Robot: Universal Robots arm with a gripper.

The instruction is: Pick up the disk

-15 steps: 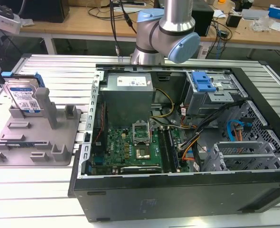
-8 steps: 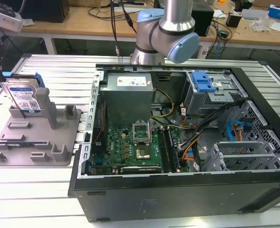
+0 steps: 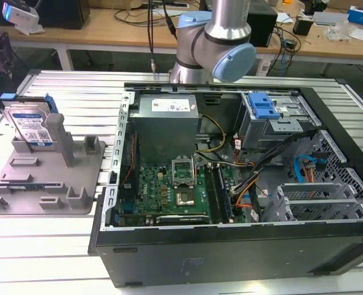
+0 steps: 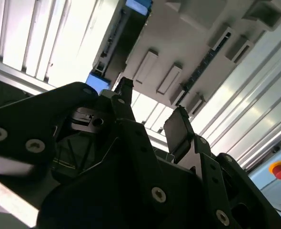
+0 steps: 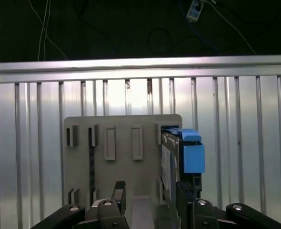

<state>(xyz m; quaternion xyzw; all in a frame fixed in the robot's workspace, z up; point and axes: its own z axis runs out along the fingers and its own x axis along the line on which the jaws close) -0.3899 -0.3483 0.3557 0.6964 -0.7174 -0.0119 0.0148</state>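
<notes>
- The disk [image 3: 29,126], a flat rectangular silver-grey hard drive with a white-and-blue label and blue plastic side rails, is seen standing upright on its edge at the exterior view's left.
- It is held in a slot at the far end of the grey plastic fixture tray [image 3: 77,184], which is fitted with upright posts.
- The fixture tray is laid on the ribbed aluminium table [image 3: 46,246], just beside the open black computer case [image 3: 231,252].
- Inside the computer case a green motherboard [image 3: 175,190] and a blue-latched drive cage [image 3: 264,110] are exposed.
- The grey-and-blue robot arm [image 3: 215,43] is seen behind the computer case.
- In both wrist views the black gripper [image 5: 151,187] is shown with its two fingers [image 5: 184,193] spread wide, and the tray's surface is seen through the gap.
- In the second wrist view the disk is seen beyond the fingertips and apart from them.
</notes>
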